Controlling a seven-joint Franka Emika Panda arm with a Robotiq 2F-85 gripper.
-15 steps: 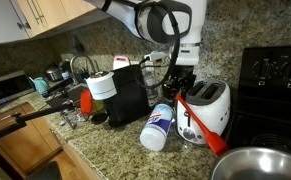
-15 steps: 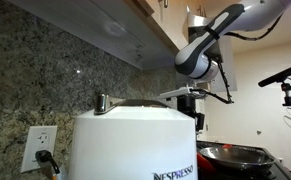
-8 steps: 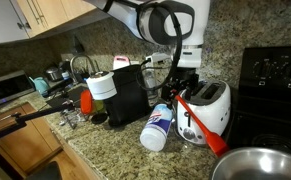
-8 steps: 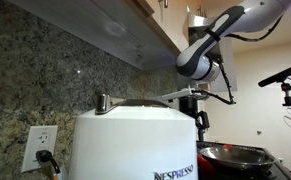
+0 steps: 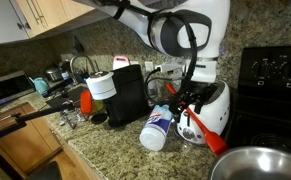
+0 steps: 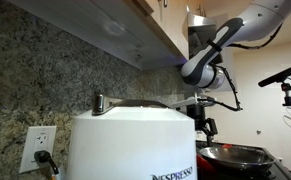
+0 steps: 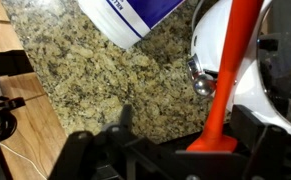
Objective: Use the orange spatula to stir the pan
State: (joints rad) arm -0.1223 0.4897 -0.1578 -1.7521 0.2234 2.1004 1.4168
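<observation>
The orange spatula (image 5: 204,127) leans slanted against the white toaster (image 5: 218,103), its blade end low near the pan. In the wrist view the orange spatula (image 7: 230,70) runs down between my jaws, close to the right finger. My gripper (image 5: 185,97) is open at the spatula's upper end, with the fingers on either side of it (image 7: 187,128). The shiny silver pan (image 5: 257,166) sits at the bottom right on the stove, apart from the spatula. The pan (image 6: 235,155) and my gripper (image 6: 204,125) also show in the other exterior view.
A white bottle with a blue label (image 5: 157,128) lies on the granite counter next to the toaster. A black coffee machine (image 5: 130,95) stands behind it, with a small red-orange cup (image 5: 85,103) beside it. The black stove (image 5: 275,80) is at the right.
My arm has swung right and lowered, bringing my gripper down around the spatula's upper end. The spatula, toaster and pan have not moved.
</observation>
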